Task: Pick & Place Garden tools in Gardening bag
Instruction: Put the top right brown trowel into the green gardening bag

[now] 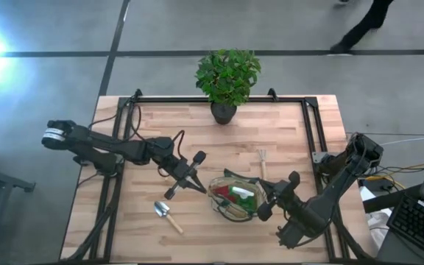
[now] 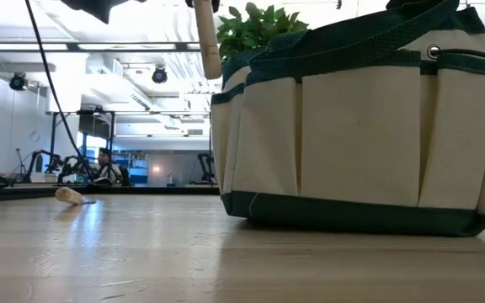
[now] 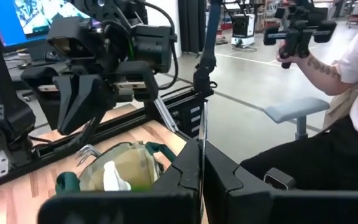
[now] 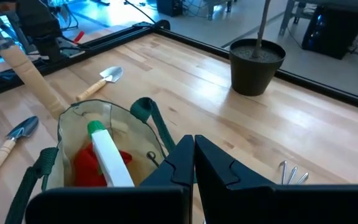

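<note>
The gardening bag (image 1: 234, 197) stands on the table right of the middle, a dark loop handle (image 4: 146, 111) at its rim. Inside it are a green-capped spray bottle (image 4: 107, 155) and a red piece (image 4: 84, 167). My left gripper (image 1: 197, 184), just left of the bag, is shut on a wooden-handled tool (image 4: 33, 78). My right gripper (image 1: 267, 200) is shut over the bag's right rim; whether it touches the bag I cannot tell. Two trowels (image 4: 107, 76) (image 1: 166, 215) lie flat on the table left of the bag. A fork (image 1: 262, 158) lies beyond it. My left gripper pinches the tool's thin metal part (image 3: 202, 130) between its two fingers, coming level from the table's left. The wooden handle (image 2: 207, 38) hangs below, slanting toward the bag. Its free end (image 4: 61, 107) is at the bag's left rim, clear of the table.
A leafy plant in a dark pot (image 1: 225, 110) stands at the table's far edge. A dark metal frame (image 1: 311, 132) runs round the table. A person (image 3: 340, 93) sits beyond the table's front side. Bare wood lies in front of the bag.
</note>
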